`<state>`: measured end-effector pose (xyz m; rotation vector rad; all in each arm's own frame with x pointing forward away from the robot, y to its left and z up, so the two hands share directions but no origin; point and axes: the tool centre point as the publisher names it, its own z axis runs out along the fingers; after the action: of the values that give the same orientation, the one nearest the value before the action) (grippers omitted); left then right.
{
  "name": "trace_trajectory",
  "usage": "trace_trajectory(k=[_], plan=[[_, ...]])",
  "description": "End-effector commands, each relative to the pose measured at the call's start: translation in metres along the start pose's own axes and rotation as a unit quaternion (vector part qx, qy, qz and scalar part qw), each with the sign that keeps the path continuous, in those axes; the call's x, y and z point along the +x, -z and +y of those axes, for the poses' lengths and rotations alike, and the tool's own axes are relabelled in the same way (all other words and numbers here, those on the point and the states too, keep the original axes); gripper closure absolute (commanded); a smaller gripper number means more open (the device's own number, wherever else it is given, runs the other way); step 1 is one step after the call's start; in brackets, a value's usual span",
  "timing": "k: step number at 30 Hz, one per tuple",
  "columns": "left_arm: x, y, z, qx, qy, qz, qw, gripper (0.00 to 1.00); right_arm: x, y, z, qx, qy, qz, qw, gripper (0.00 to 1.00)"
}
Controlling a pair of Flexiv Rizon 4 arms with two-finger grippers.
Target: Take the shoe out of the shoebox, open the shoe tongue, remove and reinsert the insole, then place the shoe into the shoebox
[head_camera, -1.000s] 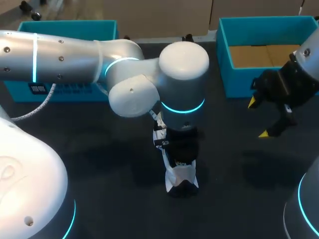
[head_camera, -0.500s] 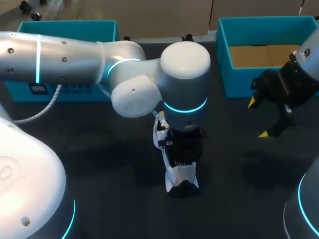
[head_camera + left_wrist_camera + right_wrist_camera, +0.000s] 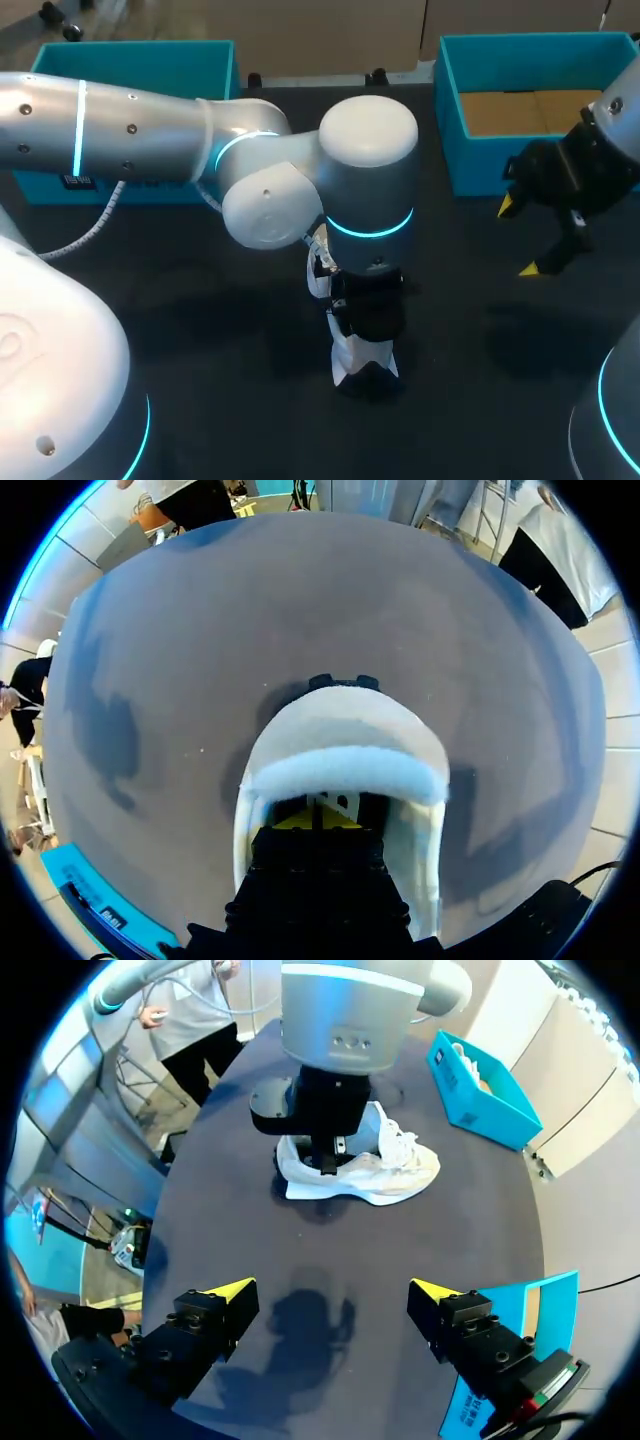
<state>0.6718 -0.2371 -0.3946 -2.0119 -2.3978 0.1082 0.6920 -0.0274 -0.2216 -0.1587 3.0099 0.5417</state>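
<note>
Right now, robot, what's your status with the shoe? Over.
Left gripper down in the white shoe opening, shoe on the table. Right gripper open, hovering apart from it. Nothing seen blocking.

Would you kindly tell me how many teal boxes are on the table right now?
2. One teal box lies far left, partly behind the left arm; the other lies far right, open-topped.
</note>
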Motion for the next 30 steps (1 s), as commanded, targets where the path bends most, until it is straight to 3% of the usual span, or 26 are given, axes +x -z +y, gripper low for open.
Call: trace_trajectory(k=[1,6,12,17,30], plan=[[-0.005,-0.018,0.004,0.011,0.001,0.008,1.000,1.00,0.000,-0.001,0.000,0.001,0.000,0.000,1.000,0.00],[0.000,-0.021,0.004,0.014,0.004,0.016,1.000,1.00,0.000,-0.001,0.000,0.001,0.000,0.000,1.000,0.00],[0.004,-0.003,0.005,0.015,0.006,0.003,1.000,1.00,0.000,-0.001,0.000,0.001,0.000,0.000,1.000,0.00],[0.000,0.008,-0.008,0.034,-0.008,-0.005,0.999,1.00,0.000,-0.001,0.000,0.001,0.000,0.000,1.000,0.00],[-0.003,-0.020,-0.019,0.060,-0.016,0.011,0.998,1.00,0.000,-0.001,0.000,0.001,0.000,0.000,1.000,0.00]])
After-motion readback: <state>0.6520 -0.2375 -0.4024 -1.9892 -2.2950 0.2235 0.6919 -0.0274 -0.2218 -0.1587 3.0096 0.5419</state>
